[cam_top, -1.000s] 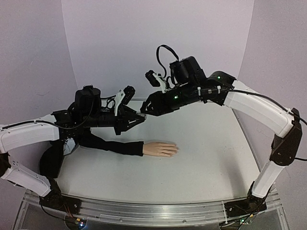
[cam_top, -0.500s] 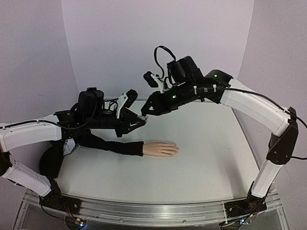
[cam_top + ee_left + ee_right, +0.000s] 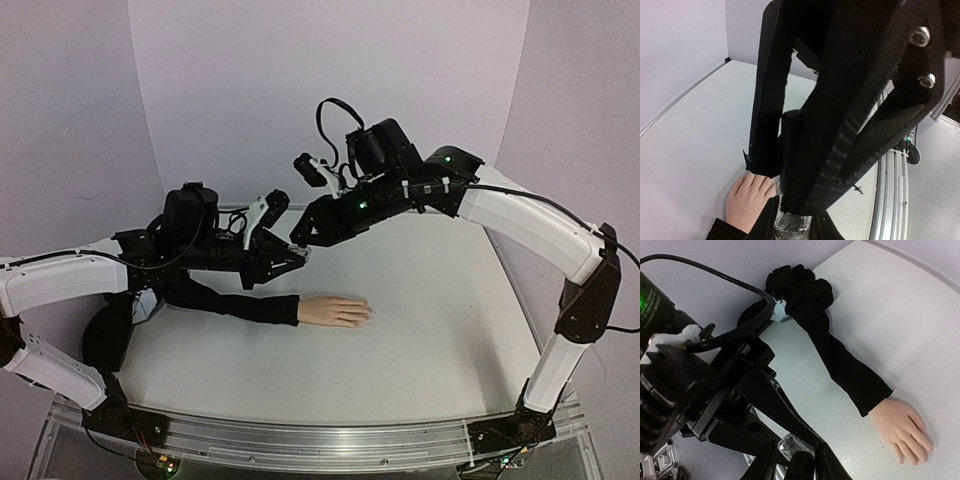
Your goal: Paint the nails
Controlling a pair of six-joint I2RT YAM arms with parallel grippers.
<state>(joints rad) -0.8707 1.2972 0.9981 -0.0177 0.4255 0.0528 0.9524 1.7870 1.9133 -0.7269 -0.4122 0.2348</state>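
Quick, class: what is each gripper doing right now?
Left gripper: closed on the polish bottle.
Right gripper: fingers either side of the bottle's cap; whether it grips cannot be told.

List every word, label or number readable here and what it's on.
No text can be read.
Pale print on the black motor housing in the right wrist view is too blurred to make out.
The polish bottle shows glitter, no legible label.
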